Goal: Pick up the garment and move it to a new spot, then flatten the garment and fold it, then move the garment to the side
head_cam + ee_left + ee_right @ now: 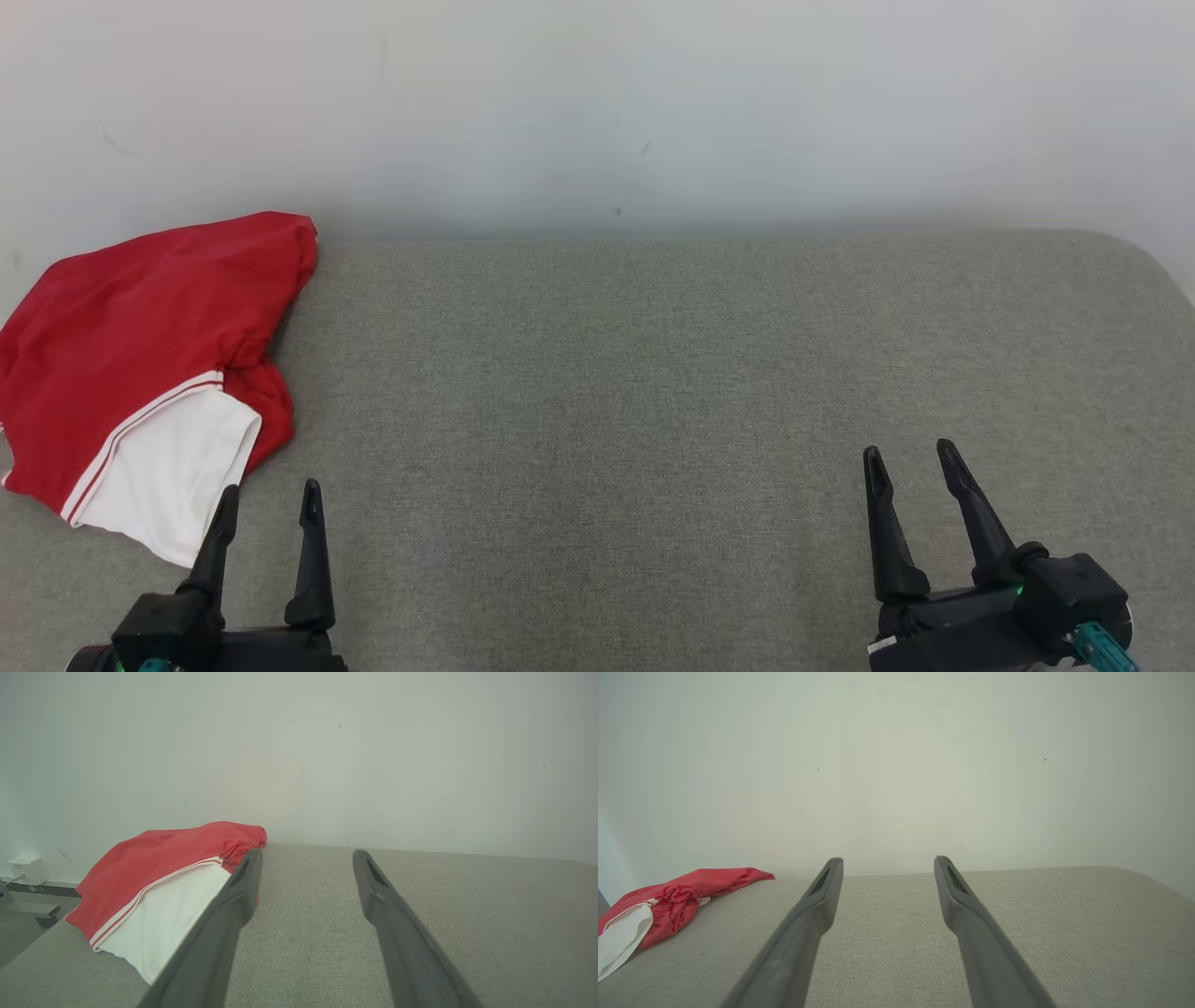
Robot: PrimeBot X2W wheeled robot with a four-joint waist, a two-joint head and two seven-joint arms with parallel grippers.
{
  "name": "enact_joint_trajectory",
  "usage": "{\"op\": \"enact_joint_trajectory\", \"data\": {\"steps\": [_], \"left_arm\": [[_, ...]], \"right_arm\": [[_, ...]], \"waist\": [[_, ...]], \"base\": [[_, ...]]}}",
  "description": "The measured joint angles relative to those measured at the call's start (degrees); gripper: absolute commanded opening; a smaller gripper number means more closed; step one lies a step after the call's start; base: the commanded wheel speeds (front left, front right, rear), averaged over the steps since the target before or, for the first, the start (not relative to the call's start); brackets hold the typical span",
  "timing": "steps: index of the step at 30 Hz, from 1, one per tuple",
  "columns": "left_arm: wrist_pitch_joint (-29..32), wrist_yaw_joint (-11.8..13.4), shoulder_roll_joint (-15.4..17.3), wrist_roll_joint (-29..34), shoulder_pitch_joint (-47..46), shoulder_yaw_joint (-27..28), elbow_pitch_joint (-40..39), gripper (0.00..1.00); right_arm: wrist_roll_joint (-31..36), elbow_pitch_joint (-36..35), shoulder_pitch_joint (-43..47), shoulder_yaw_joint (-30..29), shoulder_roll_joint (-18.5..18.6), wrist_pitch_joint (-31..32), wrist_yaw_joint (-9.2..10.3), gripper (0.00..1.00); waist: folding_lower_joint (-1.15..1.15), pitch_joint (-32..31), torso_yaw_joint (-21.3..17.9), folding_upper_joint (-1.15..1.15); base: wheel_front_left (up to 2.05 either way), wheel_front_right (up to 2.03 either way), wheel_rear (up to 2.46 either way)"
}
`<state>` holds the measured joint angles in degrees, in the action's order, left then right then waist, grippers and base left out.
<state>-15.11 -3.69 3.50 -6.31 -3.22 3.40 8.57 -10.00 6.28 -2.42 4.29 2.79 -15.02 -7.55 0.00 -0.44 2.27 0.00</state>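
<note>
The garment is red with a white panel edged by thin red and white stripes. It lies crumpled at the far left of the grey padded surface, against the back wall. My left gripper is open at the lower left, its left fingertip just below the white panel, nothing between the fingers. In the left wrist view the garment sits left of the open left gripper. My right gripper stands open at the lower right, far from the cloth. The right wrist view shows the garment far left of the right gripper.
A pale wall rises directly behind the grey surface. The surface's right end curves off at a rounded corner. Past its left edge, a white box sits on a low ledge by the wall.
</note>
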Motion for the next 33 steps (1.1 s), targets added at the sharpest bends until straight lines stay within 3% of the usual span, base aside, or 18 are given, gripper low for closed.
{"op": "enact_joint_trajectory", "data": {"steps": [16, 33], "left_arm": [[-0.01, -0.96, -0.31, -2.11, 0.18, 0.77, 0.66, 1.0], [-0.01, -1.46, -0.45, -3.71, -0.36, 0.62, 3.0, 1.0]], "right_arm": [[-4.52, 1.99, 0.24, -1.41, 0.02, -0.11, 0.0, 1.0], [-5.04, 3.67, 0.14, -1.18, 0.03, -0.11, 0.0, 1.0]], "waist": [[0.0, -0.29, 0.22, 0.0], [0.0, -0.32, 0.23, 0.0]], "base": [[0.0, 0.0, 0.0], [0.0, 0.0, 0.0]]}}
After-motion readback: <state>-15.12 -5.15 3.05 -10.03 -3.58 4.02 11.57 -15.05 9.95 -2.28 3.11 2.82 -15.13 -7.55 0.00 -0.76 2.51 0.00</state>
